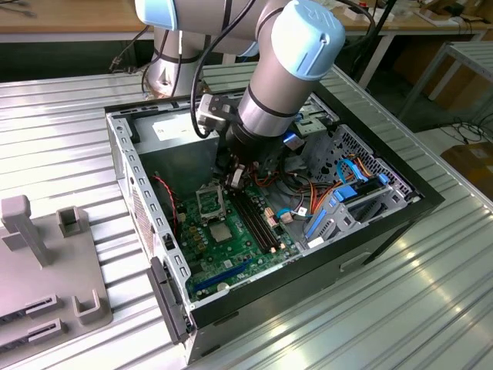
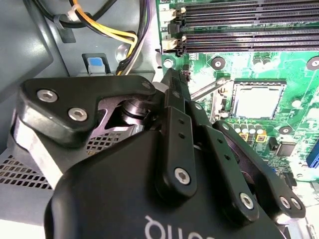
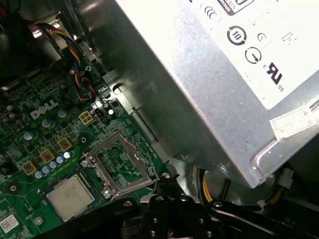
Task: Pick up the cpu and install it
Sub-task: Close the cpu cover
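Desk (image 1: 69, 131): ribbed silver metal panels, grooves running across, strong glare on the side at the exterior view's right. Grey plastic stand (image 1: 46, 262) with upright posts sits on it at the exterior view's left edge. Behind: wooden bench top (image 1: 69, 15) along the far side, dark space under it, loose cables hanging. White-framed table leg (image 1: 377, 46) and grey floor (image 1: 454, 139) at the exterior view's right, with a cardboard box (image 1: 474, 166) near the edge.
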